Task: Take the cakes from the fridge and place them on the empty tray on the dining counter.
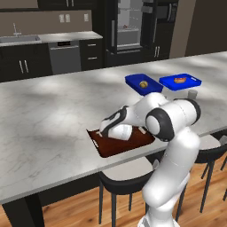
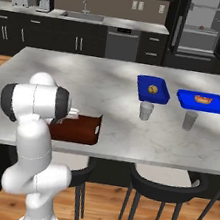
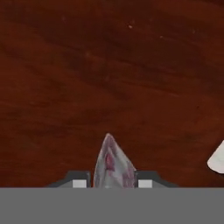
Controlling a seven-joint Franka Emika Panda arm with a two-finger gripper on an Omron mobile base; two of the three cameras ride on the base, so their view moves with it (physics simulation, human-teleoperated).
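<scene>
Gripper (image 3: 112, 183) poised low over the dark reddish-brown tray (image 1: 116, 145) at the near edge of the marbled dining counter (image 1: 48, 115), a small cake (image 3: 112, 164) with a whitish body and red flecks sitting between its fingertips; whether the fingers clamp the cake or stand just clear of it cannot be told. Farther along the counter rest two blue trays (image 2: 153, 89) holding food and two grey cups (image 2: 146, 110). Behind, the black fridge (image 2: 208, 32) stands with doors open.

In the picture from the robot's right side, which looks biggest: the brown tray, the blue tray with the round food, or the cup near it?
1. Flat reddish-brown tray, partly hidden.
2. Bright blue tray holding round food; farther away, so unsure.
3. Grey cup, plainly smallest.
</scene>
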